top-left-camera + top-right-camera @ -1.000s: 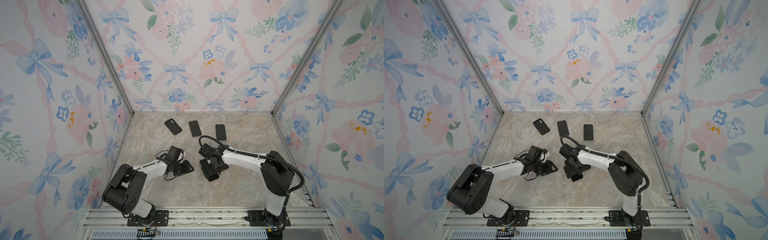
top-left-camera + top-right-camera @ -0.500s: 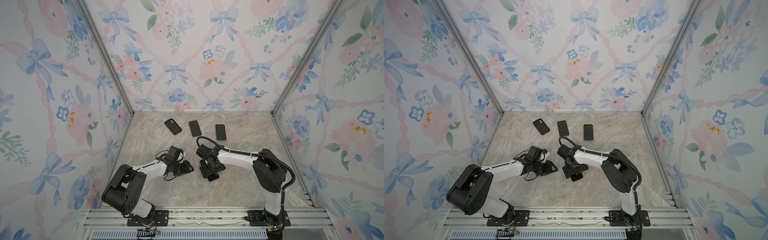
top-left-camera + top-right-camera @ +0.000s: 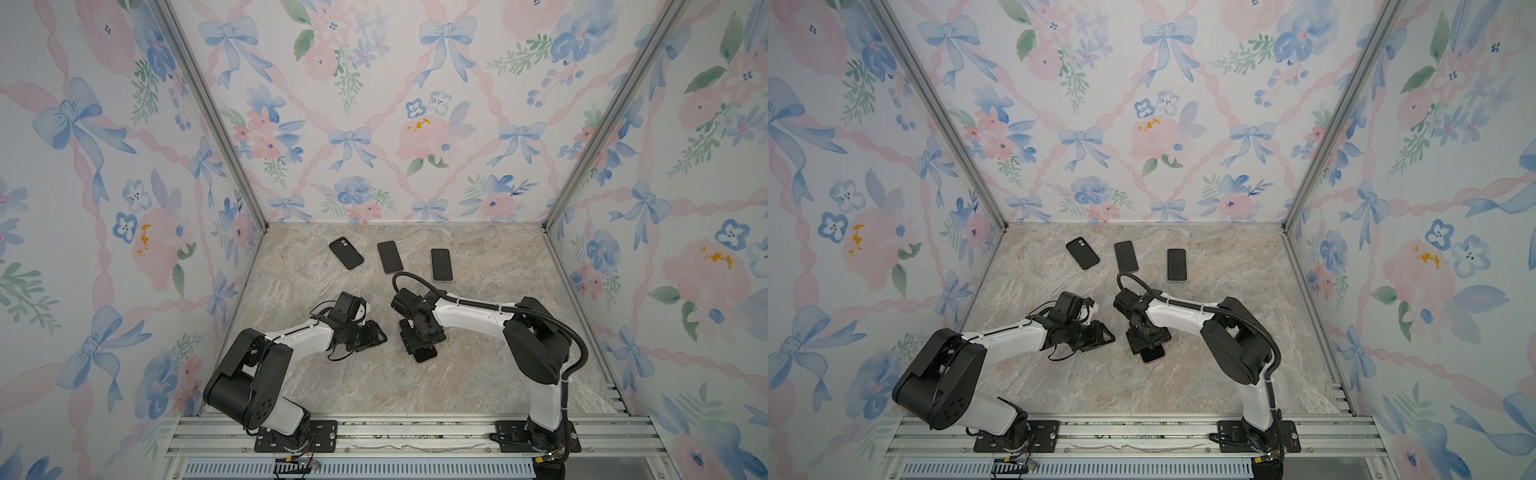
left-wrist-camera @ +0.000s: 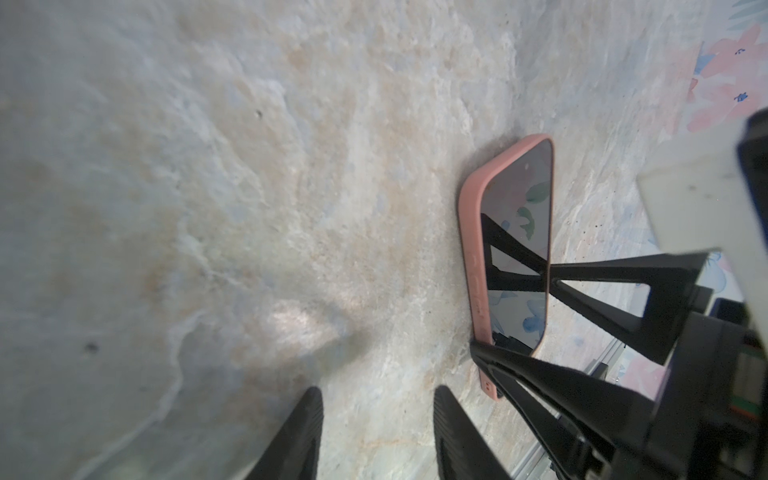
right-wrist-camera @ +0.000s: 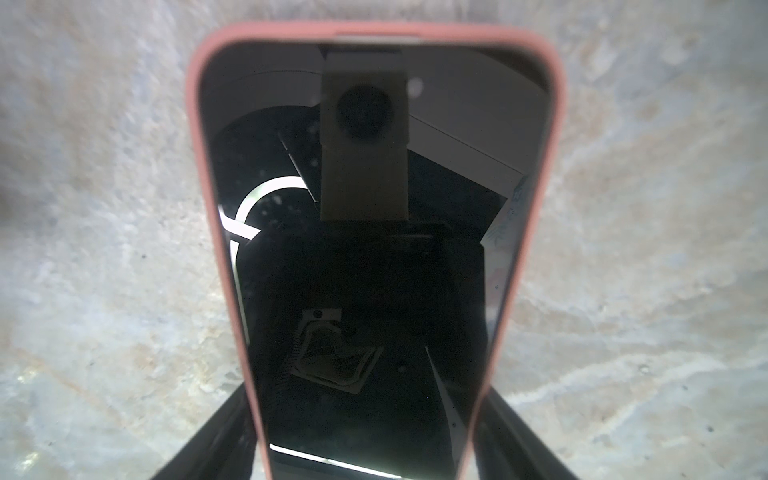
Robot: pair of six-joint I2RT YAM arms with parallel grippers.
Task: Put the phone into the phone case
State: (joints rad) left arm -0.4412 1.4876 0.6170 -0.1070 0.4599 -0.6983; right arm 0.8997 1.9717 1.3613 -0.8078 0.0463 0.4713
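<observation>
Walls [image 3: 374, 124] papered with blue bows and pink flowers stand at nine, twelve and three o'clock. The marbled floor [image 3: 478, 382] is evenly lit.

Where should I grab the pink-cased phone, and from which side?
Across the two long edges of the pink-cased phone, coming straight down from above. It lies flat, screen up, on the table, so only its thin pink sides offer opposing faces.
</observation>
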